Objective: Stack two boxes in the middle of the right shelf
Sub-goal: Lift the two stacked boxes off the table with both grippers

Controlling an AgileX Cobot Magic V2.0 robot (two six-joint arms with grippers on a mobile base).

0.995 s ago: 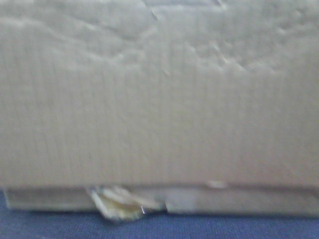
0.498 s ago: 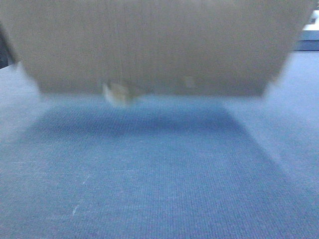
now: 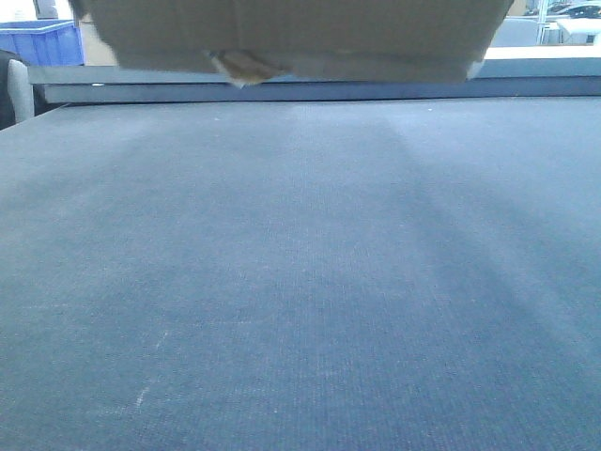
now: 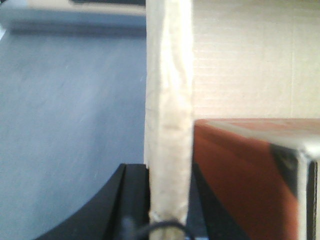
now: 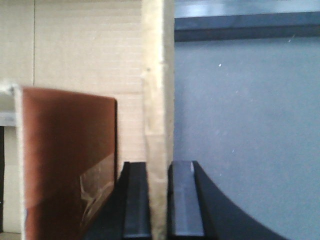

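Two pinch grips: left gripper and right gripper each clamp box wall; box hangs above table. Risk: thin cardboard bends, box slips if arms drift apart.

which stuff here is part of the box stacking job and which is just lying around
Job:
box
left gripper and right gripper, each clamped on a box wall

Lying about:
blue bin, far back
table, below the raised box
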